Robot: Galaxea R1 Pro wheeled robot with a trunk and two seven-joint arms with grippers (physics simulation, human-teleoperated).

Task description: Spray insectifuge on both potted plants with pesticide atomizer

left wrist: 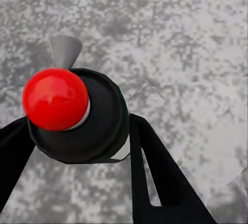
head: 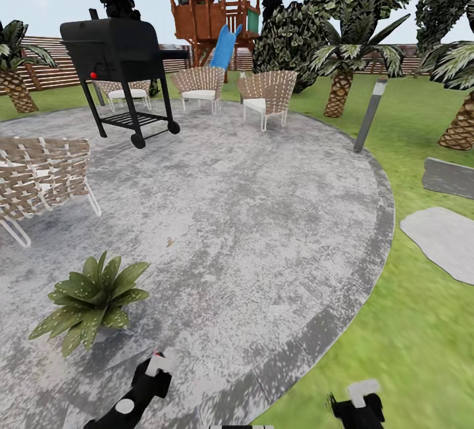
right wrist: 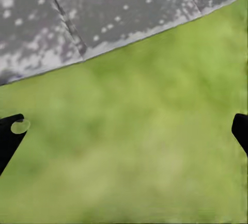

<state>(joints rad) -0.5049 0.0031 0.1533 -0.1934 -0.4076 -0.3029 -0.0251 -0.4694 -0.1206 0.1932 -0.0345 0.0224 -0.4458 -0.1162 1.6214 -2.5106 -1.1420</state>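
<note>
**Operator:** My left fingers (left wrist: 77, 146) are clamped around the pesticide atomizer (left wrist: 85, 118). On the left wrist camera I look straight down its dark body, with a red round knob on the top end and a grey nozzle poking out beside it. One black finger sits on each side of the bottle, touching it.

**Spotter:** And the right?

**Operator:** The right fingers (right wrist: 126, 131) are spread wide with nothing between them; I see just the two black tips at the edges of the frame, hanging over the green lawn (right wrist: 129, 157), with the kerb of the stone patio (right wrist: 103, 17) just beyond.

**Spotter:** What does the head camera give you?

**Operator:** Both grippers sit low in the frame, the left gripper (head: 155, 373) over the patio, the right gripper (head: 359, 399) over grass. Near the left one, a little ahead and to its left, stands one potted plant (head: 92, 297), a speckled green rosette on the stone; I can't make out its pot clearly. Further out there's a woven chair (head: 39, 178) on the left, a black grill (head: 118, 53) on wheels, more woven chairs (head: 266, 93) behind, a grey post (head: 370, 116) at the patio's edge, palms (head: 342, 73), a wooden play tower (head: 214, 0) and the slat fence (head: 49, 63).
</note>
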